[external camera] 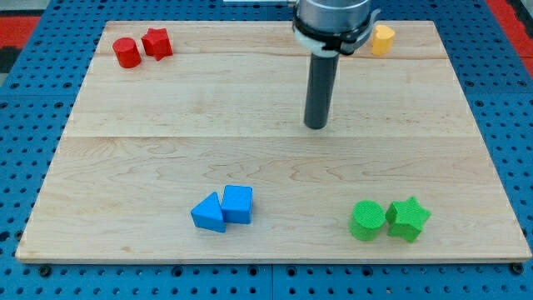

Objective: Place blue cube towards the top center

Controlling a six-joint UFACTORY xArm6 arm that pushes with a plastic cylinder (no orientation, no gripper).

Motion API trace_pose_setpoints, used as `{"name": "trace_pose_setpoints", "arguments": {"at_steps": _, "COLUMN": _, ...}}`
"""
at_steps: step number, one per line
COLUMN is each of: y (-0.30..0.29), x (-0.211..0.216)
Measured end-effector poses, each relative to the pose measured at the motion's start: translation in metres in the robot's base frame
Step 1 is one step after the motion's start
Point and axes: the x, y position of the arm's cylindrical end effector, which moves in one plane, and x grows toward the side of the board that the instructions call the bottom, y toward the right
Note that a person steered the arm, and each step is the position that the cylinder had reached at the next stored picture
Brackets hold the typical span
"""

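Wood makes up the big flat board (166, 108) that we push our blocks on, and a blue table full of little holes (33, 125) sits under it. We see no box, bowl or tray anywhere, so every block just lies on the board by itself.

We have no jaws at all, only a straight dark rod. My tip (316, 127) touches down a little above the middle of the board, toward the view's right. No block is next to it.

The blue cube (238, 203) is low down, near the view's bottom and a bit left of the middle. It is well apart from my tip, down and to the view's left of it. A blue block shaped like a wedge (208, 213) sits on its left side, and the two look like they touch.

Two green blocks are in the bottom right part. The green round block (366, 221) is on the left and the green star-shaped block (408, 218) is on the right, pressed close together.

Two red blocks are in the top left corner. The red round block (127, 52) is on the left, and the red bumpy block (156, 42) is just beside it on the right.

A yellow block (382, 39) is near the top edge, to the right of our rod. It is in plain view beside the arm (331, 21), so we can tell its shape, a heart.
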Motion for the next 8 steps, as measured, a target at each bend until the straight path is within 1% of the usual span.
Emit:
{"name": "trace_pose_setpoints", "arguments": {"at_steps": 1, "y": -0.026, "x": 0.006}}
{"name": "trace_pose_setpoints", "arguments": {"at_steps": 3, "y": -0.027, "x": 0.006}}
{"name": "trace_pose_setpoints", "arguments": {"at_steps": 4, "y": -0.027, "x": 0.024}}
{"name": "trace_pose_setpoints", "arguments": {"at_steps": 5, "y": -0.027, "x": 0.055}}
{"name": "trace_pose_setpoints", "arguments": {"at_steps": 6, "y": -0.027, "x": 0.102}}
{"name": "trace_pose_setpoints", "arguments": {"at_steps": 7, "y": -0.046, "x": 0.126}}
{"name": "trace_pose_setpoints", "arguments": {"at_steps": 8, "y": -0.047, "x": 0.146}}
